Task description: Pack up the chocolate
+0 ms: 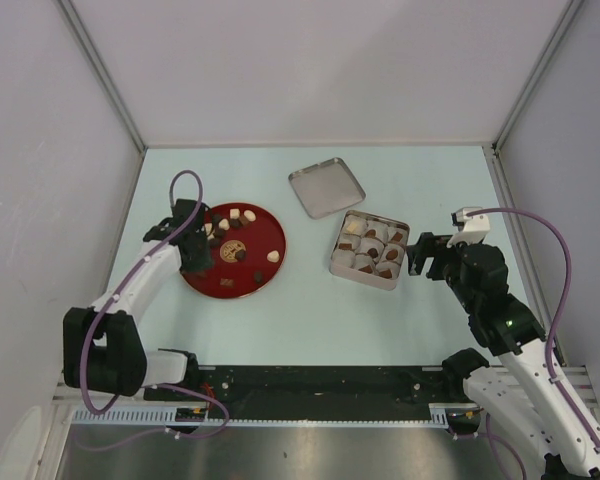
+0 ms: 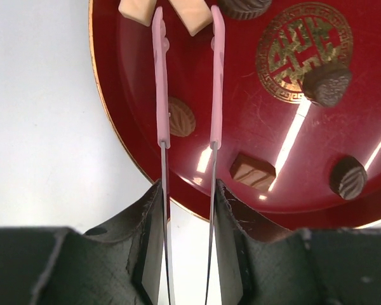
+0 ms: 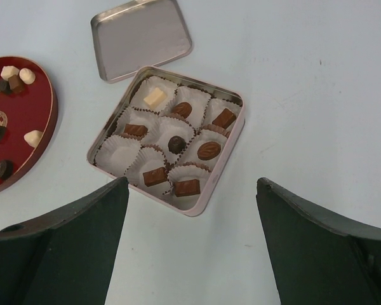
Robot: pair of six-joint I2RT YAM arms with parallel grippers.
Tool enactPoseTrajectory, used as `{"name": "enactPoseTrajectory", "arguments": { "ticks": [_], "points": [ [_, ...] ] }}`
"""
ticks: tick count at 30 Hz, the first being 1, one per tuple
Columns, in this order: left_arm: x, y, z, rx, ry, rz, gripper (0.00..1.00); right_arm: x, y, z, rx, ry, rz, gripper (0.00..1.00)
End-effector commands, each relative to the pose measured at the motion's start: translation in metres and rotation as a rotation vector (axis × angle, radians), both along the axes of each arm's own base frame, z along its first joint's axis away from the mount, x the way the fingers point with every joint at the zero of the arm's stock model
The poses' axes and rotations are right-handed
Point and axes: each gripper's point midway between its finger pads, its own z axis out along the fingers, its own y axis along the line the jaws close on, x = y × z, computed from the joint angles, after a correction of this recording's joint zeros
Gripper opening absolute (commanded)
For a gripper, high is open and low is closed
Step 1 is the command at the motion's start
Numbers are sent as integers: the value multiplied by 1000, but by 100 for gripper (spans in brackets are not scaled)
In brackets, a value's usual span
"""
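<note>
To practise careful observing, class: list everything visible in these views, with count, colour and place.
Round red glossy plate: one, red with gold emblem, table's left half.
Loose bite-size chocolate pieces: several, dark brown and cream-white, scattered on the plate; exact count unclear.
Square metal tin: one, silver, right of the plate.
Crinkled white paper cups: nine, white, inside the tin; one empty.
Packed chocolate pieces: eight, seven brown, one cream-white, one per cup.
Flat metal lid: one, silver, on the table beyond the tin.
Table: one, pale blue-green.
Left end effector: one, pink fingers, open, over the plate.
Right end effector: one, dark, open, right of the tin.
</note>
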Motion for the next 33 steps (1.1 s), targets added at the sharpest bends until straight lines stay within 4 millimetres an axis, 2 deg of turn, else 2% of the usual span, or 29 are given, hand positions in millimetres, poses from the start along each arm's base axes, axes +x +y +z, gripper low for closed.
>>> {"name": "enactPoseTrajectory", "arguments": {
  "ticks": [1,7,14,21,26,33],
  "points": [
    [18,4,7,8,-52,50,37,3,0,7,0,-30,0,86],
    [30,-3,10,-25,-81,48,38,3,0,7,1,-30,-2,86],
    [31,0,6,-10,-56,66,35,4,-1,7,-3,-31,-4,86],
    [23,3,11,6,-44,67,15,4,-1,6,-4,-26,-6,86],
    [18,8,30,30,-77,55,6,4,-1,5,-8,-21,-6,86],
    [20,-5,57,10,-146,-56,1,4,0,5,-3,-21,-2,86]
  ]
}}
